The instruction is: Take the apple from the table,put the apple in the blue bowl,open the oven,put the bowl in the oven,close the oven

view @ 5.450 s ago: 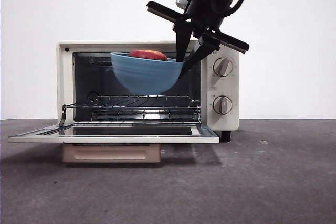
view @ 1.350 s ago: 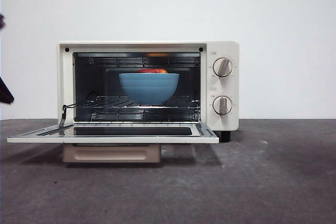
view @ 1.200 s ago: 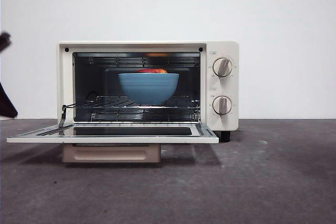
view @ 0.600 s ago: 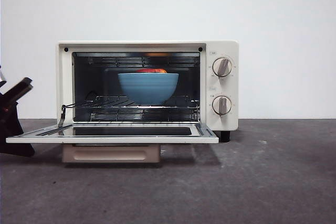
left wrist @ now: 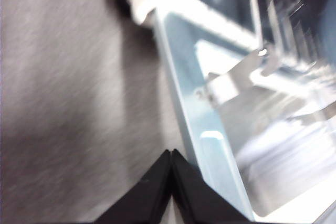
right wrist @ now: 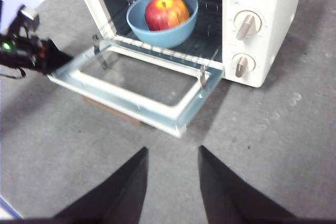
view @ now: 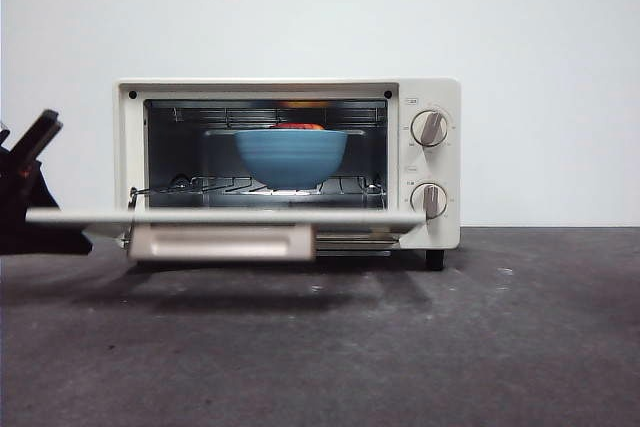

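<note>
Front view: low, near tabletop [view: 480,347] height, looking level at the oven [view: 290,162] face-on; oven near, filling the middle.
Left wrist view: very close, blurred, looking down past the left gripper [left wrist: 171,157] at the door [left wrist: 210,145] edge and tabletop [left wrist: 63,103].
Right wrist view: high and further back, angled down over the right gripper [right wrist: 173,156] at the whole oven [right wrist: 262,30], its door [right wrist: 142,85] and the tabletop [right wrist: 273,135].
Shared by all: oven door, tabletop.
Shared by front and right wrist: blue bowl [view: 291,157] [right wrist: 163,22], knobs [view: 431,129] [right wrist: 245,24], left gripper [view: 35,202] [right wrist: 50,59].
</note>
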{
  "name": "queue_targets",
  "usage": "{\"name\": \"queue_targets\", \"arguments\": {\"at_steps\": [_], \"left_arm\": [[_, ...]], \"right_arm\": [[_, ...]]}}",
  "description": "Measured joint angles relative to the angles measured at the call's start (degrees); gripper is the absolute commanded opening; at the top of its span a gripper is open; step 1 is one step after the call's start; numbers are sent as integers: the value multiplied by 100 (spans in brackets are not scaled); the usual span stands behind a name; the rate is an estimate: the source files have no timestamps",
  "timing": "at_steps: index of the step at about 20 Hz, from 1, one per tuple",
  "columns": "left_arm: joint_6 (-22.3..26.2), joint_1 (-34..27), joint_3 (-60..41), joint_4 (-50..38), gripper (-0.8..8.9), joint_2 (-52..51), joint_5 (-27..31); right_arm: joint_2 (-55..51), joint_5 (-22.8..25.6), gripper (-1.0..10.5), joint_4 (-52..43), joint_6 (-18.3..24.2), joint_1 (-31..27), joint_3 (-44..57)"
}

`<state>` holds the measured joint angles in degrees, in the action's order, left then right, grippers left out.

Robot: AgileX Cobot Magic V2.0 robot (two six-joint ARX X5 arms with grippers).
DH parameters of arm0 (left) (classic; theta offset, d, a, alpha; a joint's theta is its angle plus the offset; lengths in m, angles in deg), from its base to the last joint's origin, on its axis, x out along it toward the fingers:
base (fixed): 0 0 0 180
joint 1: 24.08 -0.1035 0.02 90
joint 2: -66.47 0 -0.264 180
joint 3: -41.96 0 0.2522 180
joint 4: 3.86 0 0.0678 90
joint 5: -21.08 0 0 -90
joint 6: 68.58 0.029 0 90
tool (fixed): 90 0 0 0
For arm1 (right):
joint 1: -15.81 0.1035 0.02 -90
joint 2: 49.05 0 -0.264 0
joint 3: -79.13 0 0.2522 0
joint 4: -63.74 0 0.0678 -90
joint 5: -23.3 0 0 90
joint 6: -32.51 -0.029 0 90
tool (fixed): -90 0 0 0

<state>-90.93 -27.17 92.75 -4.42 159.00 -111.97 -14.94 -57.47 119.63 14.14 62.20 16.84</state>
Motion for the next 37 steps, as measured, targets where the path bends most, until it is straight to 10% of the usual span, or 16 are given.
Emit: {"name": "queue_targets", "arguments": {"at_steps": [6, 17, 26, 37], "left_arm": [[-905, 55, 9, -1325, 6, 7, -649], [-1620, 35, 146, -2514, 6, 4, 70], [-1381, 199, 149, -1342, 7, -1047, 138], [210, 903, 149, 2000, 7, -3676, 1449]], "right_arm": [[0, 127, 153, 157, -9, 0, 0], [0, 136, 153, 197, -9, 0, 0], [0, 151, 153, 162, -9, 0, 0], [0, -70, 153, -968, 142, 0, 223]]}}
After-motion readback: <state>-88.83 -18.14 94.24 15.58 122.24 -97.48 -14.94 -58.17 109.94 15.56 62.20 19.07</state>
